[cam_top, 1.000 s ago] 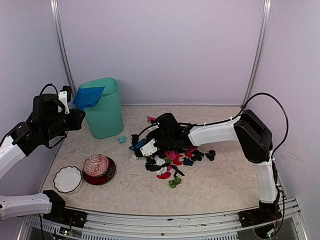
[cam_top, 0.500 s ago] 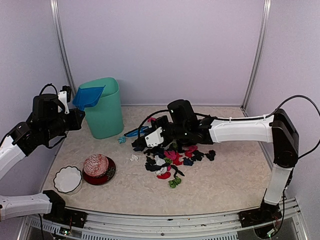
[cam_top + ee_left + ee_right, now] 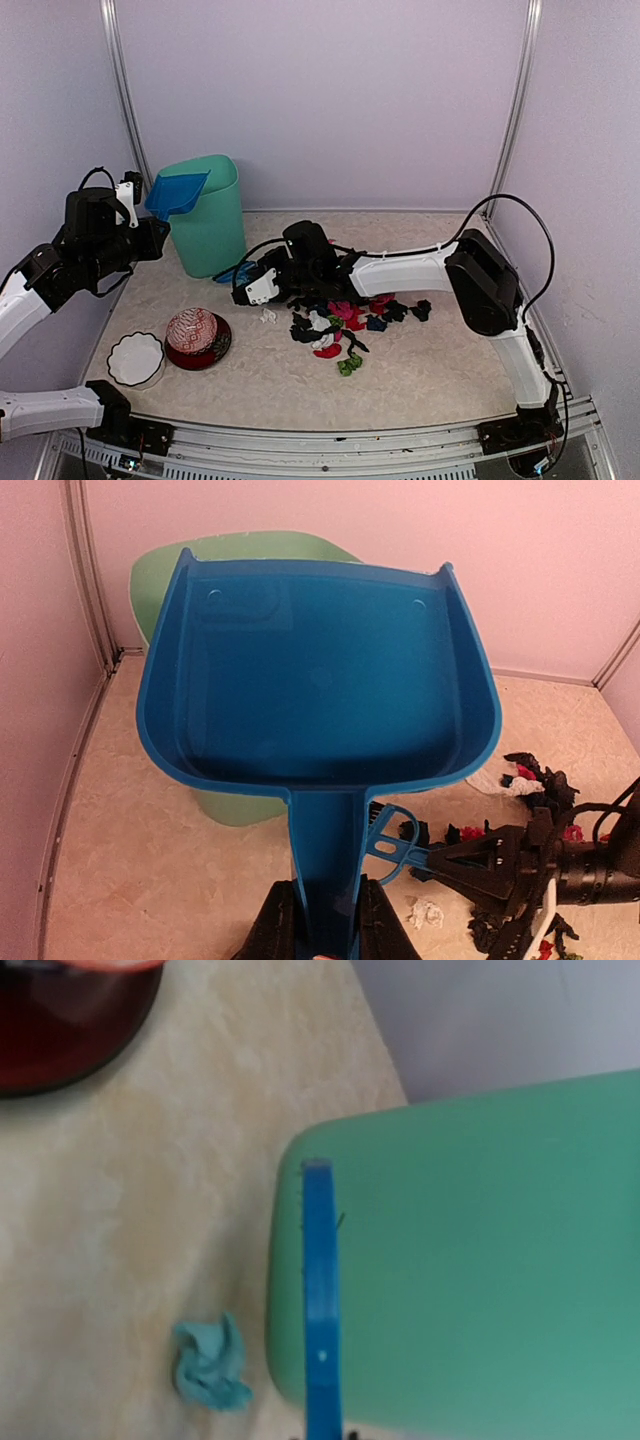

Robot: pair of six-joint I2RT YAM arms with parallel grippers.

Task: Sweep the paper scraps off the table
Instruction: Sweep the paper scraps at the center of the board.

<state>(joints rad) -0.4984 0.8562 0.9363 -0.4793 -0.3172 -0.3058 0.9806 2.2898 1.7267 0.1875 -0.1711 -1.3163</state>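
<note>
- Presently, the blue dustpan (image 3: 320, 670) is being gripped by its handle in the left gripper (image 3: 322, 932). The fingers (image 3: 275, 930) are being held nearly closed, pinched on either side of that handle. The pan is being kept aloft at the rim of the green bin (image 3: 212, 225), at the far left.
- The hand brush (image 3: 234, 272) is being carried by the right gripper (image 3: 262, 286), whose fingers are being pressed all but fully together on it. The brush is being pointed left, toward the foot of the bin.
- The paper scraps (image 3: 340, 318) are being left in a loose heap at the middle of the table (image 3: 440, 375), just right of the brush. A white scrap (image 3: 268, 316) is lying apart on the heap's near-left side. A teal scrap (image 3: 212, 1365) is being shown just beside the bin's base in the right wrist view.
- By judgement, the stray teal scrap is being gone after, to be drawn back to the heap.
- The bin could be knocked, since the brush is being worked right against its wall.
- The teal scrap could be wedged against the bin if it is being pushed left rather than pulled right.
- The heap could be scattered by the right forearm, which is being stretched just over it.
- The patterned red bowl (image 3: 195, 333) could be struck by a low stroke toward the near left.
</note>
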